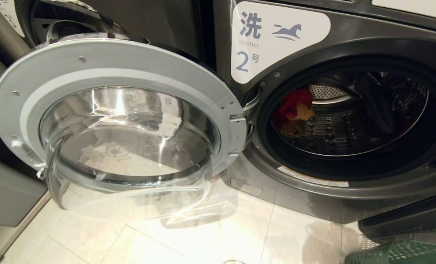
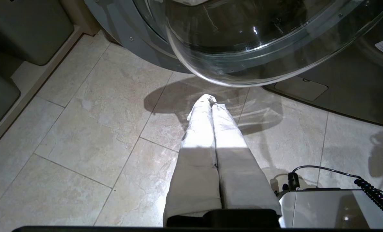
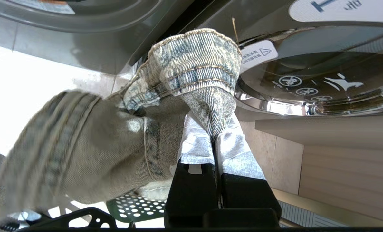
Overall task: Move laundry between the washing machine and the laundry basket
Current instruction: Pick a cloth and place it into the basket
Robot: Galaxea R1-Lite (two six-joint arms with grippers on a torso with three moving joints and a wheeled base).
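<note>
The washing machine (image 1: 313,36), dark grey and labelled 2, has its round glass door (image 1: 118,110) swung wide open to the left. Red and mustard-yellow laundry (image 1: 295,106) lies at the back left of the drum. A corner of the green laundry basket (image 1: 397,253) shows at the lower right. Neither arm is in the head view. My right gripper (image 3: 214,135) is shut on a faded denim garment (image 3: 185,71), which hangs over the holed green basket (image 3: 130,206). My left gripper (image 2: 210,101) is shut and empty, pointing at the floor under the door glass.
Grey bins (image 1: 8,190) stand on a low shelf at the left. A neighbouring machine with a closed chrome-rimmed door (image 3: 307,83) is beside the right gripper. Pale floor tiles (image 1: 203,234) lie in front of the washer. The robot's base and a coiled cable (image 2: 333,206) sit near the left gripper.
</note>
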